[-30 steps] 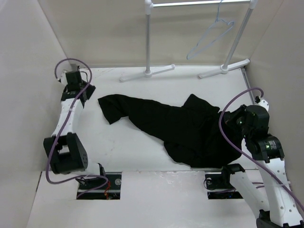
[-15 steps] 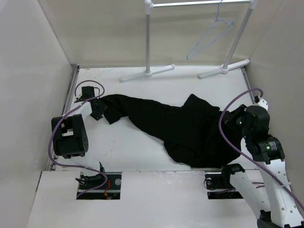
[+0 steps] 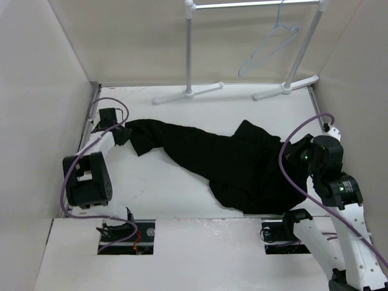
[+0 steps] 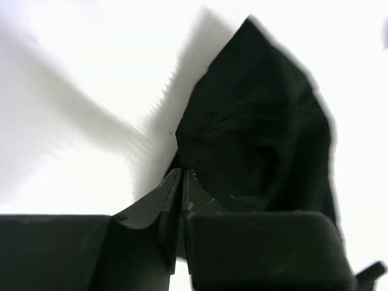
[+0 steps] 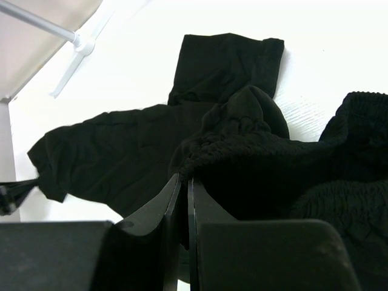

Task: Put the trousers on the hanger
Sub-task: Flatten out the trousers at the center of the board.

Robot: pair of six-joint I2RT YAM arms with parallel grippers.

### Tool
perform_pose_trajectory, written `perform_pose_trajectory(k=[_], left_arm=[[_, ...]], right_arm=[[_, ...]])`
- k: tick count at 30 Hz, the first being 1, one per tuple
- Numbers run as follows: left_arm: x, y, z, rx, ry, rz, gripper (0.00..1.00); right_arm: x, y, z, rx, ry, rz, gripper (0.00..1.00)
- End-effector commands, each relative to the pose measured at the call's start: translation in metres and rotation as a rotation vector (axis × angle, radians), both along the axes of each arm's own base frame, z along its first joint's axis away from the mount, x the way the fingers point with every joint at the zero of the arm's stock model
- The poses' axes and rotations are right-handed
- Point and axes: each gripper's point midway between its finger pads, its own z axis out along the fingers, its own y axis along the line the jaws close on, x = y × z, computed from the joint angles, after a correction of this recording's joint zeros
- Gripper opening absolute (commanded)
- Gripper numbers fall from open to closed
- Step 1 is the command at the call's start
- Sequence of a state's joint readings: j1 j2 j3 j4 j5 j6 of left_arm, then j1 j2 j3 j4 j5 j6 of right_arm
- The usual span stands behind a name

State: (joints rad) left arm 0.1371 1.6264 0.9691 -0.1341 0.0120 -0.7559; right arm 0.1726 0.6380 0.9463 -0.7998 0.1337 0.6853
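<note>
Left gripper (image 4: 182, 174) pinches shut on the trousers (image 3: 224, 160) at the left cuff. Right gripper (image 5: 183, 179) clamps the bunched waistband, right side. The trousers sprawl across the table (image 3: 163, 185), and the hanger (image 3: 267, 50) dangles on the far rail.

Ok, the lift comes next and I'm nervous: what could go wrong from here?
The left hand pinches only the leg tip of the trousers; it may slip out. The right hand holds bunched waistband, so the heap could drag. The hanger hangs tilted and may swing.
</note>
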Motion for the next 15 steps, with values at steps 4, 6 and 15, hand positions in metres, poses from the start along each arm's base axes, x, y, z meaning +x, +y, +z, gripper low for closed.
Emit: perform_pose_trajectory(k=[4, 6, 15], left_arm=[[-0.010, 0.043, 0.151, 0.157, -0.332, 0.175, 0.00], [-0.019, 0.049, 0.194, 0.175, -0.411, 0.203, 0.00], [-0.077, 0.067, 0.344, 0.190, -0.748, 0.335, 0.01]], right_arm=[[0.003, 0.002, 0.026, 0.001, -0.090, 0.015, 0.05], [0.001, 0.000, 0.036, -0.002, -0.113, 0.011, 0.04], [-0.041, -0.008, 0.160, 0.018, -0.375, 0.018, 0.03]])
